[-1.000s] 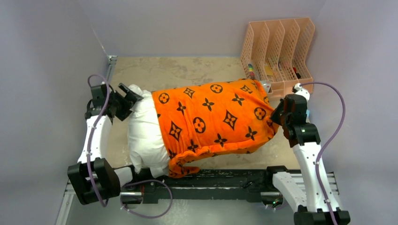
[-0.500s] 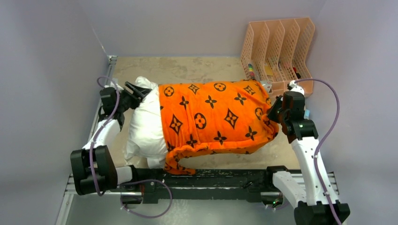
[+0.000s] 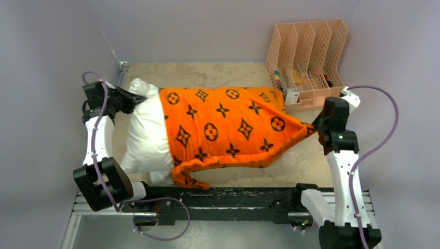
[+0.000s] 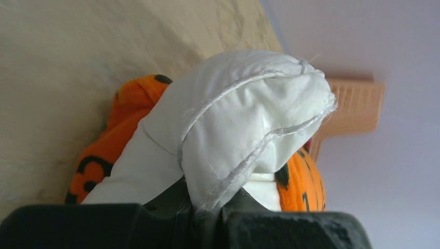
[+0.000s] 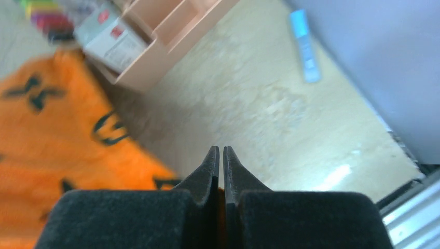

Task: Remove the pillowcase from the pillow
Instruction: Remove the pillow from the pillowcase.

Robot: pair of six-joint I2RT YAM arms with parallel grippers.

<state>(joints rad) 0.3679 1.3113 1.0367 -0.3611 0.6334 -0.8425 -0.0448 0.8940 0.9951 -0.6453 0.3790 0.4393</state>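
The white pillow (image 3: 148, 137) lies across the table, its left end bare. The orange pillowcase (image 3: 228, 129) with black motifs covers its middle and right. My left gripper (image 3: 127, 98) is shut on the pillow's far-left corner. In the left wrist view that seamed white corner (image 4: 249, 114) bunches out of the left gripper (image 4: 215, 207), with the orange cover (image 4: 129, 104) behind it. My right gripper (image 3: 314, 127) is shut on the pillowcase's right corner, which is drawn out to a taut point. In the right wrist view the right gripper (image 5: 221, 150) pinches an orange sliver, with the pillowcase (image 5: 62, 135) to its left.
A peach file organizer (image 3: 308, 57) holding small items stands at the back right, close to the pillowcase's far-right edge. A blue object (image 5: 306, 46) lies by the right wall. Grey walls enclose the table on the left, back and right. The black base rail (image 3: 233, 199) runs along the near edge.
The left gripper closed on the pillow's corner and drew it left and back. The right arm pulled right, stretching the pillowcase corner to a point.
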